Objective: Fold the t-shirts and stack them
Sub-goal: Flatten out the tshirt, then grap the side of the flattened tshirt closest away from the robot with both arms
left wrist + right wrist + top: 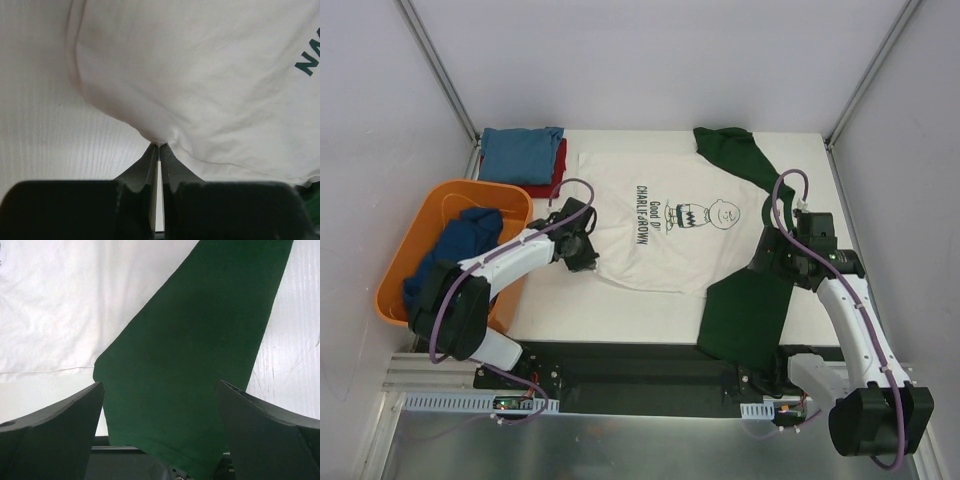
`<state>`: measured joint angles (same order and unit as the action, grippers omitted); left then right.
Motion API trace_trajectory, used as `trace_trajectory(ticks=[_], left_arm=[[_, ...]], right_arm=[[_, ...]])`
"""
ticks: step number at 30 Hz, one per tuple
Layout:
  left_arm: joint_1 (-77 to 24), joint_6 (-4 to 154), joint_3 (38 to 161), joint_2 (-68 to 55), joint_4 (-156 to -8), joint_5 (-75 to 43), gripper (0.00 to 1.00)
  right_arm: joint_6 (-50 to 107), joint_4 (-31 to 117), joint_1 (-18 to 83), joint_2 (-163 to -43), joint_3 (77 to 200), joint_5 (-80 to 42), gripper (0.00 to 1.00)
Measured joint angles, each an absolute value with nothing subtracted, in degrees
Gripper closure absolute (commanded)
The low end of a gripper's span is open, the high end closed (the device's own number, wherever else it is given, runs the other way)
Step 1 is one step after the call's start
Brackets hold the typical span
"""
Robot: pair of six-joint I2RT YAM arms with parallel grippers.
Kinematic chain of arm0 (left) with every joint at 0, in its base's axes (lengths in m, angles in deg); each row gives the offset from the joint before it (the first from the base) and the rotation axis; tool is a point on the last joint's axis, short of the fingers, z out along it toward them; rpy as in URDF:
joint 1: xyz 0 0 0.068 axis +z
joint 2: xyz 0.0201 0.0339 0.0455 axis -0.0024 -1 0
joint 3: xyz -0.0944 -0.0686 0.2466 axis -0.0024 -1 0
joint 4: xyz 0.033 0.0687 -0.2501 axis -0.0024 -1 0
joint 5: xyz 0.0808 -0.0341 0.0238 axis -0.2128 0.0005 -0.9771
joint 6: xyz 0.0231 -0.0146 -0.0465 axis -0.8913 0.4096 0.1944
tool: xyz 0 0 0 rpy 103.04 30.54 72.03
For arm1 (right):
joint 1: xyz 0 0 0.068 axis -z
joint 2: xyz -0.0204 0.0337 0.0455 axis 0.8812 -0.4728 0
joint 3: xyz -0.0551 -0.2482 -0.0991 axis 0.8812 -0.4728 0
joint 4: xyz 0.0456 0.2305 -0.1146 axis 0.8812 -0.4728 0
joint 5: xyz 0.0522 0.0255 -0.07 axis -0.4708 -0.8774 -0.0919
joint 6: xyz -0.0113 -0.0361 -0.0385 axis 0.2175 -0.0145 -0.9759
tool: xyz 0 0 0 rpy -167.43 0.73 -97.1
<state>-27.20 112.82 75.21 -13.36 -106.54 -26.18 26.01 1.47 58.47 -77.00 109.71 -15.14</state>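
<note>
A cream t-shirt with dark green sleeves and black "Charlie Brown" print lies spread flat on the table. My left gripper sits at its left edge, shut on a pinch of the cream cloth, which bunches at the fingertips. My right gripper hovers open over the near green sleeve. In the right wrist view that sleeve lies between and below the wide-spread fingers. The far green sleeve stretches toward the back.
A folded blue shirt rests on a red one at the back left corner. An orange basket at the left holds a crumpled navy shirt. The near sleeve hangs over the table's front edge onto the black base rail.
</note>
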Motion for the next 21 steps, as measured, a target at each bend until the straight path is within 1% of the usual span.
trace_trajectory(ticks=[2,3,5,6,8,9,10,12,13,17,19,20,21], left_arm=[[-27.20,112.40,78.62,-15.74,-107.74,-26.37,0.98],[-27.20,112.01,80.85,-17.71,-108.31,-26.37,0.94],[-27.20,110.85,85.55,-21.90,-109.22,-26.29,0.90],[-27.20,110.52,87.60,-23.96,-109.46,-26.27,0.81],[-27.20,109.52,91.23,-27.39,-110.36,-26.27,0.70],[-27.20,108.93,92.74,-28.85,-110.60,-26.27,0.60],[-27.20,108.34,94.18,-30.14,-110.99,-26.27,0.47],[-27.20,107.14,96.41,-31.89,-111.89,-26.31,0.39],[-27.20,107.00,97.00,-32.18,-112.17,-26.29,0.34],[-27.20,105.89,97.79,-31.21,-113.49,-26.37,0.26],[-27.20,105.76,96.78,-29.07,-113.73,-26.96,0.24],[-27.20,105.78,95.76,-27.30,-113.70,-27.58,0.21],[-27.20,105.85,94.49,-25.05,-113.94,-28.30,0.21]], right_arm=[[26.01,1.29,58.47,-77.32,109.71,-14.76,0.04],[25.99,1.16,58.47,-77.59,109.71,-14.55,0.03],[25.99,1.05,58.47,-78.15,109.71,-13.93,0.03],[25.99,0.99,58.47,-78.42,109.71,-13.58,0.03],[25.99,0.81,58.47,-78.72,109.71,-13.06,0.04],[25.99,0.66,58.47,-78.81,109.71,-12.64,0.03],[25.99,0.55,58.47,-78.88,109.71,-12.23,0.03],[25.99,0.35,58.47,-78.90,109.71,-11.70,0.03],[25.99,0.31,58.47,-78.92,109.71,-11.62,0.04],[25.99,0.29,58.47,-79.01,109.71,-11.18,0.04],[25.99,0.29,58.47,-79.12,109.71,-11.16,0.04],[25.99,0.27,58.47,-79.20,109.71,-11.16,0.04],[25.99,0.27,58.47,-79.29,109.71,-11.14,0.03]])
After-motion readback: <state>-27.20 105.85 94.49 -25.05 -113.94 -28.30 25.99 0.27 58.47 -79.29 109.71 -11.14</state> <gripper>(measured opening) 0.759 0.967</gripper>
